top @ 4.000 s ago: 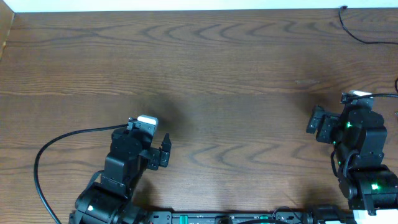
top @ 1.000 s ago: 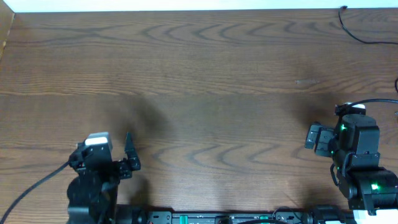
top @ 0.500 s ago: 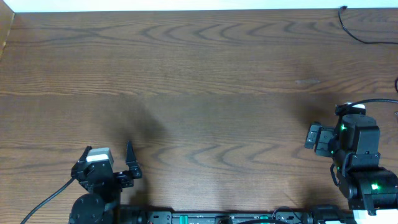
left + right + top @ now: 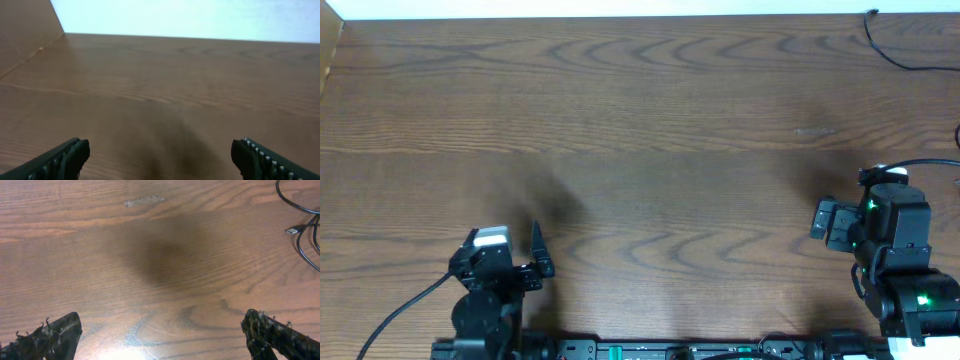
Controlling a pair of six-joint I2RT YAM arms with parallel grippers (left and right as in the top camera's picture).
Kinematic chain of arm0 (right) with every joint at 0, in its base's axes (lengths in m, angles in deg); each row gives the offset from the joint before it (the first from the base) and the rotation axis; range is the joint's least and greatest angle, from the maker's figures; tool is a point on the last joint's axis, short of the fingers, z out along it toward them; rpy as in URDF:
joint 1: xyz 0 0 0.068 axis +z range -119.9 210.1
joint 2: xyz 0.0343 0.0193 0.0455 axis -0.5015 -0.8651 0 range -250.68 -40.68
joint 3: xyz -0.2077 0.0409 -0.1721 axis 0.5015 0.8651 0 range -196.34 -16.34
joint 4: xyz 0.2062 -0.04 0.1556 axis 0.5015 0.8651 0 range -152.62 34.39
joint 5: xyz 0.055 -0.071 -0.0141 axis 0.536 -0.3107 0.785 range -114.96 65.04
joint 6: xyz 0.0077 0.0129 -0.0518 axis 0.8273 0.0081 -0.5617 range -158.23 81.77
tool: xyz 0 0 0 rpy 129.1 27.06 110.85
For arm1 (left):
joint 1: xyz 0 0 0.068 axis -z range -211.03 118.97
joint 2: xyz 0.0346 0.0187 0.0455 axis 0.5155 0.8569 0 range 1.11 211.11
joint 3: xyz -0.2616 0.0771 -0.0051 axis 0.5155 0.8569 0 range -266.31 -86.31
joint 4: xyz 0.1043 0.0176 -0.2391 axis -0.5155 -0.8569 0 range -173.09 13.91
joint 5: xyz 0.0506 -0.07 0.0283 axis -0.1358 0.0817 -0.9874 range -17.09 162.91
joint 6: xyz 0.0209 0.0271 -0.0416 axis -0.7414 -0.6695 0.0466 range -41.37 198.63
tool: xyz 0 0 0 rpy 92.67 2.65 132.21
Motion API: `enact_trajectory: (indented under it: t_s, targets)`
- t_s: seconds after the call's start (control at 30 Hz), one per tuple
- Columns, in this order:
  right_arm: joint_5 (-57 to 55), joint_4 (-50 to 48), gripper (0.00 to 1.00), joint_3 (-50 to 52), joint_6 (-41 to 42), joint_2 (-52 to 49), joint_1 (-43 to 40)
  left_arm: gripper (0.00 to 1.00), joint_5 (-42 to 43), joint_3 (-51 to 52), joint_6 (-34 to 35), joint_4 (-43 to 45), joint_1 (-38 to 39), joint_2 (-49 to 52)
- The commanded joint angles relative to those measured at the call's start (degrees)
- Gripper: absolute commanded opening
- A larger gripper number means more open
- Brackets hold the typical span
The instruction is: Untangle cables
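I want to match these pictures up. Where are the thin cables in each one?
Overhead: the cables are thin black cords in the top right corner, running off the right edge.
Left wrist: not in it.
Right wrist: the cables loop along the upper right edge, with a small plug end showing.
Shared landmark: the pale scuff mark on the table, right of middle from overhead and near the top in the right wrist view. The left wrist view misses it.

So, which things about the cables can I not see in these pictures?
- Overhead: the cables are cut off by the right edge; their number cannot be told.
- Right wrist: only loops and one plug show; the rest leaves the right edge.
- Left wrist: no cables in view.
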Motion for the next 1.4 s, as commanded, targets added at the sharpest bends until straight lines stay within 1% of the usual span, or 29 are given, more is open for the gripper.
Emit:
enact_trajectory:
  t_s: [0.0, 0.13, 0.23, 0.33, 0.37, 0.47, 0.73, 0.8, 1.0, 1.13, 1.37]
  targets:
    - [-0.2, 0.1, 0.99, 0.3, 0.6, 0.2, -0.1, 0.96, 0.0, 2.9, -0.7, 1.4, -0.3, -0.5]
    - [-0.2, 0.1, 0.99, 0.3, 0.6, 0.2, -0.1, 0.96, 0.0, 6.8, -0.7, 4.6, -0.3, -0.5]
    - [-0.2, 0.1, 0.99, 0.3, 0.6, 0.2, -0.1, 0.96, 0.0, 9.3, -0.7, 8.7, -0.3, -0.5]
    - [-0.2, 0.1, 0.99, 0.3, 0.6, 0.2, -0.1, 0.96, 0.0, 11.9, -0.8, 14.7, -0.3, -0.5]
    - [-0.2, 0.1, 0.99, 0.3, 0.6, 0.2, -0.1, 0.96, 0.0, 13.4, -0.8, 18.3, -0.3, -0.5]
    - [-0.2, 0.1, 0.99, 0.3, 0.6, 0.2, -0.1, 0.96, 0.0, 15.8, -0.8, 23.5, -0.3, -0.5]
    - [-0.2, 0.1, 0.99, 0.3, 0.6, 0.2, -0.1, 0.96, -0.1, 19.6, -0.8, 30.7, -0.3, -0.5]
    - [-0.2, 0.1, 0.99, 0.3, 0.6, 0.2, -0.1, 0.96, -0.1, 21.1, -0.8, 33.6, -0.3, -0.5]
    - [-0.2, 0.1, 0.99, 0.3, 0.6, 0.2, -0.1, 0.96, 0.1, 21.3, -0.8, 33.6, -0.3, -0.5]
    - [-0.2, 0.1, 0.99, 0.3, 0.6, 0.2, -0.1, 0.96, 0.6, 21.2, -0.8, 29.7, -0.3, -0.5]
    - [-0.2, 0.1, 0.99, 0.3, 0.6, 0.2, -0.1, 0.96, 0.6, 21.2, -0.8, 29.7, -1.5, -0.5]
